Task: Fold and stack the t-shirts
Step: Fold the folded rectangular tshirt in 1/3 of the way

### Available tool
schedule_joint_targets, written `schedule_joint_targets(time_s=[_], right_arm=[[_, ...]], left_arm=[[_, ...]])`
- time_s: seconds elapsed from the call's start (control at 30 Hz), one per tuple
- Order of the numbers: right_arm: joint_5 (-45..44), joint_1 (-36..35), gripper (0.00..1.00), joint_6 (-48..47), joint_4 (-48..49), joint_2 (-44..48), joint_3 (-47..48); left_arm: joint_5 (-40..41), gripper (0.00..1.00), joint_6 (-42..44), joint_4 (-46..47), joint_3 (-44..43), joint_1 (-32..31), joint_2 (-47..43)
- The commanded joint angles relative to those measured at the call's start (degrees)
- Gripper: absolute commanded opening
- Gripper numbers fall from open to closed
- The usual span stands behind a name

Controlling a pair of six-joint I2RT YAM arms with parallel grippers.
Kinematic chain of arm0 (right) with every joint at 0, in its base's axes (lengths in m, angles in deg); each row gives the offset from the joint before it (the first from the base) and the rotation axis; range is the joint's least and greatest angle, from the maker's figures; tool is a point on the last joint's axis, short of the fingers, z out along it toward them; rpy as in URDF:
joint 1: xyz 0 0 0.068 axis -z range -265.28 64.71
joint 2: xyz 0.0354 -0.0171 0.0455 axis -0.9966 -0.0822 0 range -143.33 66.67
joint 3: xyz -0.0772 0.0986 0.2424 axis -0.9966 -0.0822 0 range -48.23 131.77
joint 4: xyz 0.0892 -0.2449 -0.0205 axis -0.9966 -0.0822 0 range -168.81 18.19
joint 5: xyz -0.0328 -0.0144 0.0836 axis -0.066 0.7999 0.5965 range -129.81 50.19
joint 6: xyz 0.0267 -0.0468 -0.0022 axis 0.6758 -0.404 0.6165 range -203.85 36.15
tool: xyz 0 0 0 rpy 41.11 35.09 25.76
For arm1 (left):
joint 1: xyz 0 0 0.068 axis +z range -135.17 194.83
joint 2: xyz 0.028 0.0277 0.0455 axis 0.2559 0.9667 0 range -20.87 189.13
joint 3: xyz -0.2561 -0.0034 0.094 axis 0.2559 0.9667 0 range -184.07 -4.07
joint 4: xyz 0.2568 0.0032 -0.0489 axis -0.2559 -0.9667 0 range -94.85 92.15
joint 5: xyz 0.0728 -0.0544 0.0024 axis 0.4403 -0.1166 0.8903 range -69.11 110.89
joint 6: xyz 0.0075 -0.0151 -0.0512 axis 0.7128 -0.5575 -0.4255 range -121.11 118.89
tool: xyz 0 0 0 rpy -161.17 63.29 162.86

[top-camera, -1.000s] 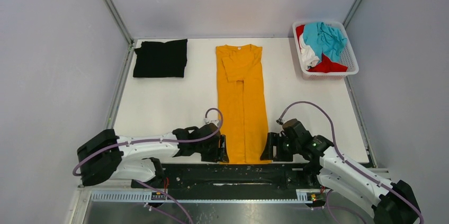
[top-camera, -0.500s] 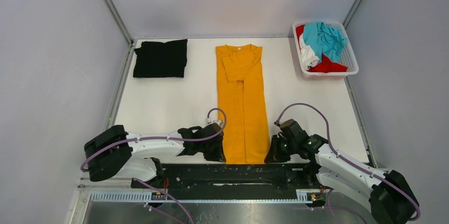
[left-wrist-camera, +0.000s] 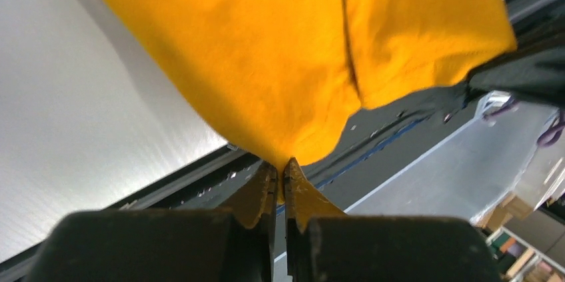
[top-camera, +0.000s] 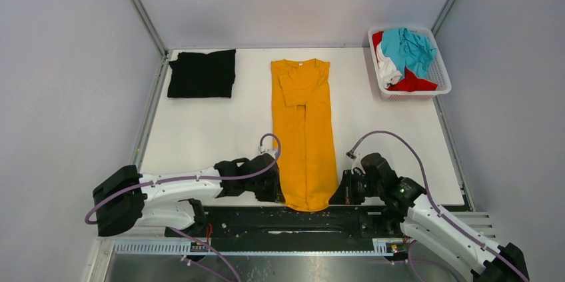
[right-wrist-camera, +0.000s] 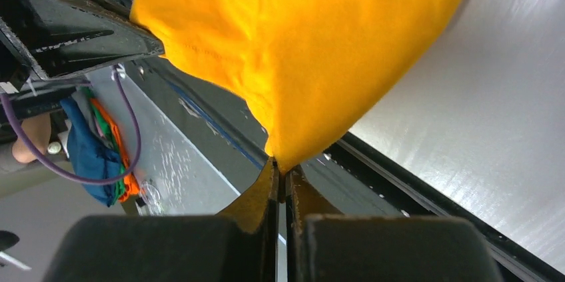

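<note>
Orange-yellow t-shirt (top-camera: 304, 129): long narrow strip with its sides folded inward, lying down the middle of the tabletop (top-camera: 200, 135), collar near the far edge. The hem reaches just past the near edge, over the black rail (top-camera: 233, 219).

Black t-shirt (top-camera: 202, 73): folded flat, far left corner.

Teal t-shirt (top-camera: 410, 49), red t-shirt (top-camera: 414, 84), white t-shirt (top-camera: 386, 72): bundled loose in the white slotted basket (top-camera: 442, 75), far right corner.

Tabletop: white, matt, inside a booth of plain grey walls (top-camera: 66, 62) with metal corner posts.

Left gripper (left-wrist-camera: 280, 167): jaws closed, pinching the near left corner of the orange-yellow hem, with the cloth pulled to a point between the fingers.

Right gripper (right-wrist-camera: 280, 170): jaws closed, pinching the near right corner likewise.

Left arm (top-camera: 180, 185): low, stretched along the near edge toward the centre.

Right arm (top-camera: 426, 212): low, reaching in from the right, mirror-fashion.

Lilac cables (top-camera: 270, 145): one loop arching over each wrist.
</note>
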Motion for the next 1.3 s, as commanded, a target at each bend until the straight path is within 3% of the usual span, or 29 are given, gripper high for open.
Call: schedule_joint_targets(time_s=[0.0, 0.13, 0.4, 0.93, 1.27], right_arm=[[-6.4, -0.4, 0.00, -0.2, 0.2, -1.6, 7.8], [-15.9, -0.3, 0.00, -2.8, 2.5, -8.6, 14.7], [-26.8, 2.9, 0.00, -9.3, 5.9, -23.2, 29.1], [-20.7, 14.0, 0.00, -13.3, 16.3, -46.4, 41.9], [-19.6, 16.3, 0.06, -12.5, 17.1, -58.2, 49.2]], left_arm=[[2.8, 0.00, 5.0, -2.4, -8.7, 4.5, 1.5], [5.1, 0.00, 8.9, -4.3, -15.9, 10.1, 4.5], [3.7, 0.00, 13.7, -6.0, -26.2, 22.4, 12.9], [-1.8, 0.00, 21.6, -8.4, -45.8, 34.2, 32.9], [-2.8, 0.10, 23.1, -8.7, -52.3, 37.5, 41.4]])
